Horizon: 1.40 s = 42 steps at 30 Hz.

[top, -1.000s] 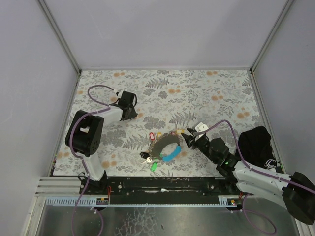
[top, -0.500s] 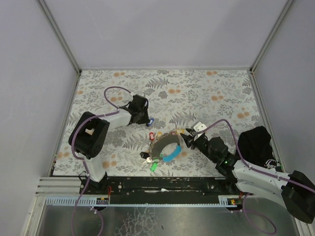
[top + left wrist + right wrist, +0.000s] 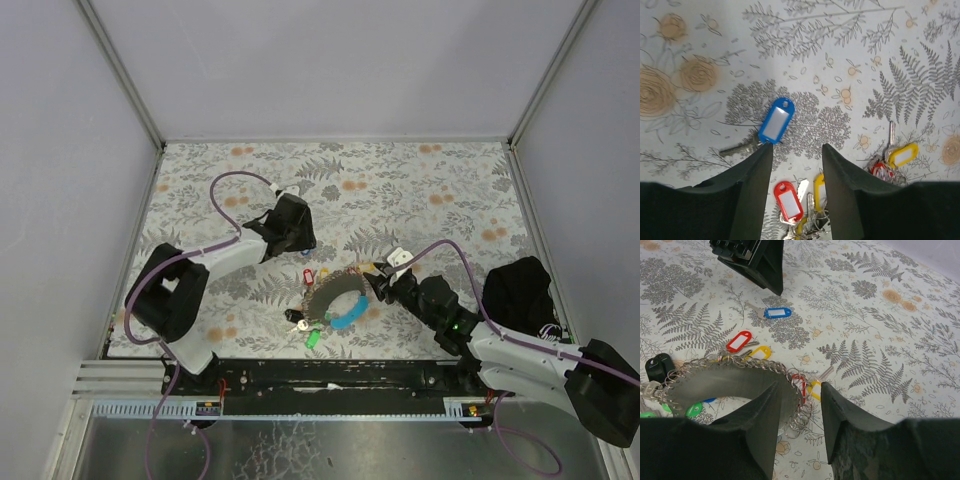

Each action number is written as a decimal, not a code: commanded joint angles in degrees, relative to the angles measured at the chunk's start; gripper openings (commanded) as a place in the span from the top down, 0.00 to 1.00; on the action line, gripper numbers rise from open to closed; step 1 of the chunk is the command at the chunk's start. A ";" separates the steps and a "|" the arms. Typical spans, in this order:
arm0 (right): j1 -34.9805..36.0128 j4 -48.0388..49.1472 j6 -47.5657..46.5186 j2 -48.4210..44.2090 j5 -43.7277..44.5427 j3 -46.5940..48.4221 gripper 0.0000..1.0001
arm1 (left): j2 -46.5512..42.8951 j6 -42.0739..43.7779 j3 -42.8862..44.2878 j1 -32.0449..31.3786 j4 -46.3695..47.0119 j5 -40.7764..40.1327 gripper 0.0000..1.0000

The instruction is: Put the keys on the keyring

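Observation:
The keyring [image 3: 335, 298] lies at the table's front centre as a grey curved band [image 3: 735, 382] edged with many silvery rings, with a light-blue strap [image 3: 348, 318]. Keys with a red tag [image 3: 739, 341] and a yellow tag [image 3: 758, 352] lie at its far edge; green tags [image 3: 694, 409] lie at its near end. A blue-tagged key [image 3: 776, 120] lies loose on the cloth just past my left gripper [image 3: 797, 147], which is open and empty, up-left of the ring [image 3: 300, 243]. My right gripper [image 3: 799, 387] is open over the band's right end, nothing between its fingers.
A black fob [image 3: 657, 365] lies at the bunch's left end. A black bundle [image 3: 520, 290] sits at the right table edge beside my right arm. The flowered cloth [image 3: 420, 190] is walled on three sides.
My left arm swung right toward the keyring with the blue-tagged key, then opened; the key now lies on the cloth. My right gripper has barely moved.

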 commanded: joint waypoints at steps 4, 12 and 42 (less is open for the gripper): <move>0.13 2.27 -0.72 0.33 -0.79 2.68 0.57 | 3.29 -3.25 1.37 -2.29 -0.12 -5.19 0.56; 0.14 2.08 -0.95 0.65 -1.60 2.94 0.57 | 6.33 -2.12 2.43 -2.38 -0.32 -6.51 0.61; -1.57 -18.41 3.85 5.42 -2.82 13.25 0.62 | -3.88 3.09 -1.55 -6.77 7.35 8.75 0.50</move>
